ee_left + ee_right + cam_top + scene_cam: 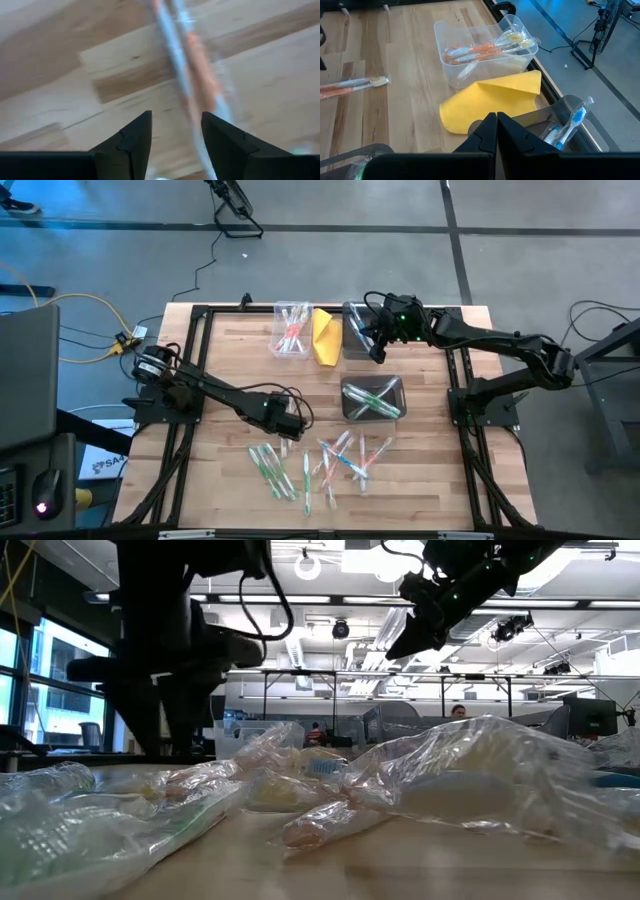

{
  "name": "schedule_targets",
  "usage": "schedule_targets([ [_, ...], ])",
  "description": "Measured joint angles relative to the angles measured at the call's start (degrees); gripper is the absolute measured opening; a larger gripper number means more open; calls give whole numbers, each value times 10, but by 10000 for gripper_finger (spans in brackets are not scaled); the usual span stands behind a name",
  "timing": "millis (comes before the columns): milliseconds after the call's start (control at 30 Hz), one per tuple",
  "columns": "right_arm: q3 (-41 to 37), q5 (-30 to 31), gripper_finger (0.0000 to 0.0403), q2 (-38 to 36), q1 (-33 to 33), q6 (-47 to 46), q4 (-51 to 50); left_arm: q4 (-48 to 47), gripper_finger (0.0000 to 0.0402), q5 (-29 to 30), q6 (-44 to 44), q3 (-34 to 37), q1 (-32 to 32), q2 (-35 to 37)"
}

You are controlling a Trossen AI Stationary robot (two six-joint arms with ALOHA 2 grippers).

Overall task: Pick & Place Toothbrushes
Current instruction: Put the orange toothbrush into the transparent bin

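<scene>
Three bins sit on the bench (220,350): one bin (291,330) at the far edge holds toothbrushes; a folded cloth (326,335) lies between it and a second bin (354,330); a third bin (372,398) sits nearer; loose toothbrushes (320,463) lie scattered along the near edge.

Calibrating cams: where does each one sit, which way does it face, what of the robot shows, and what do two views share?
High: above the table, looking straight down; both arms, left tool, right tool.
Low: at tabletop height, looking level past bagged toothbrushes into the room; arms come in from above.
Left wrist: on the left arm, facing the wood; its open fingers near an orange toothbrush.
Right wrist: on the right arm, shut fingers over the dark bin beside the yellow cloth.
Shared: yellow cloth and clear bin in high and right wrist.
</scene>
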State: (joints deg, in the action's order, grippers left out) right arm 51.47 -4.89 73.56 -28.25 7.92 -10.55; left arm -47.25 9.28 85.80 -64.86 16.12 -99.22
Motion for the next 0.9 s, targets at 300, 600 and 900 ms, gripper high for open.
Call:
schedule_targets([
  [300, 0, 0, 5, 0, 0, 0, 0, 10, 166, 2, 1, 0, 0, -9],
  [600, 0, 0, 5, 0, 0, 0, 0, 40, 166, 3, 0, 0, 0, -16],
  [900, 0, 0, 5, 0, 0, -1, -1, 35, 166, 3, 0, 0, 0, -16],
])
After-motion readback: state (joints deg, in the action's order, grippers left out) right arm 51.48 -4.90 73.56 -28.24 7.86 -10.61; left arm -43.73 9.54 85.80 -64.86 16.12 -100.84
